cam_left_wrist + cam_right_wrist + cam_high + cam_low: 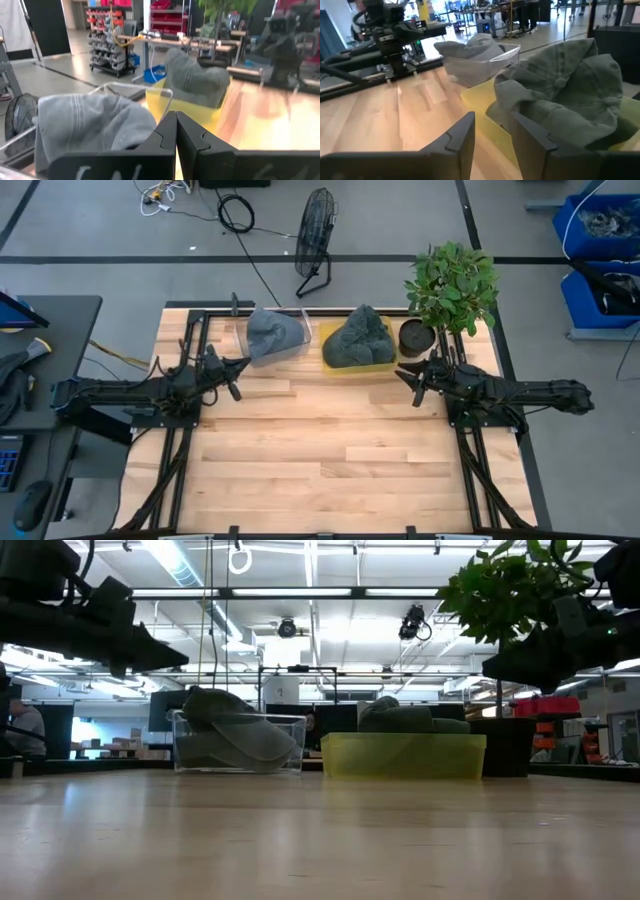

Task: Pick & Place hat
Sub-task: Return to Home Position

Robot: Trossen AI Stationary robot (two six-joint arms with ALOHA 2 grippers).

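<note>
Light grey hats (275, 332) are piled in a clear bin (240, 745) at the table's far side. Darker grey-green hats (358, 338) fill a yellow bin (400, 755) beside it on the right. My left gripper (240, 367) hovers above the table, near the clear bin's left front, with its fingers shut. In its wrist view (176, 132) the grey hats (90, 125) lie just ahead. My right gripper (405, 373) hovers off the yellow bin's right front, open. Its wrist view (492, 135) shows the grey-green hats (560, 95) close by.
A potted plant (450, 285) stands at the far right corner, its dark pot (415, 335) right beside the yellow bin and my right gripper. Black frame rails (190, 440) run along both sides of the table. Bare wood (320, 450) spreads across the middle and near side.
</note>
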